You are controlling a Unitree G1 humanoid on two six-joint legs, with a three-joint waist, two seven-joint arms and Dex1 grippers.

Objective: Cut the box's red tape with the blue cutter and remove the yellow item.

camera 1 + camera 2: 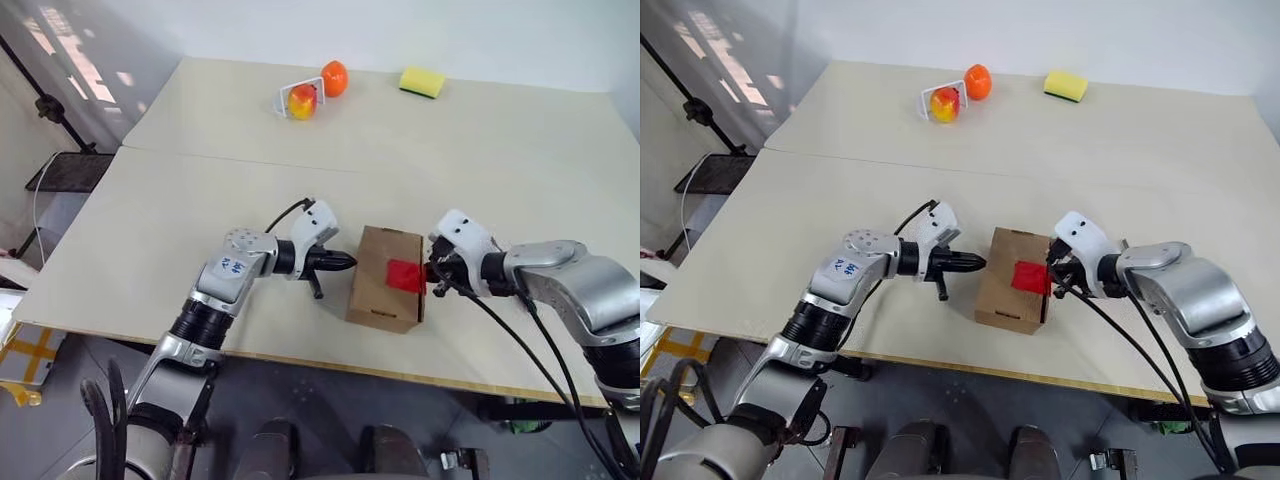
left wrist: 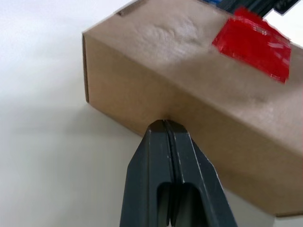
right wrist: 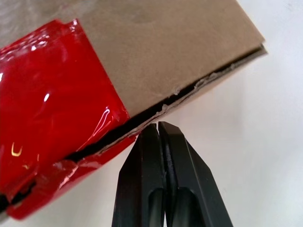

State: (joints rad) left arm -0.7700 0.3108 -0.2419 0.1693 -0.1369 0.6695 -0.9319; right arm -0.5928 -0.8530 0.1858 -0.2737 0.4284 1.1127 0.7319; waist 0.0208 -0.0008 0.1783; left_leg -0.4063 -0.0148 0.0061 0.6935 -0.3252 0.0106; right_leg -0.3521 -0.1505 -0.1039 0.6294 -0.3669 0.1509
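The brown cardboard box (image 1: 380,285) lies near the table's front edge with its flaps closed. The red tape (image 1: 405,275) wraps over its right-hand top edge, and its lower part (image 3: 57,184) looks crumpled under the flap seam. My left gripper (image 1: 350,262) is shut and empty, its tips (image 2: 164,123) pressed against the box's left side. My right gripper (image 1: 430,270) is shut and empty too, its tips (image 3: 158,125) at the flap seam just beside the tape. A bit of the blue cutter shows just beyond the box; the yellow item is out of view.
At the table's far end are a red-and-yellow fruit (image 1: 302,100) in a white holder, an orange fruit (image 1: 334,77) and a yellow sponge (image 1: 422,82). The table's front edge (image 1: 300,358) runs close below the box. A tripod (image 1: 55,110) stands off to the left.
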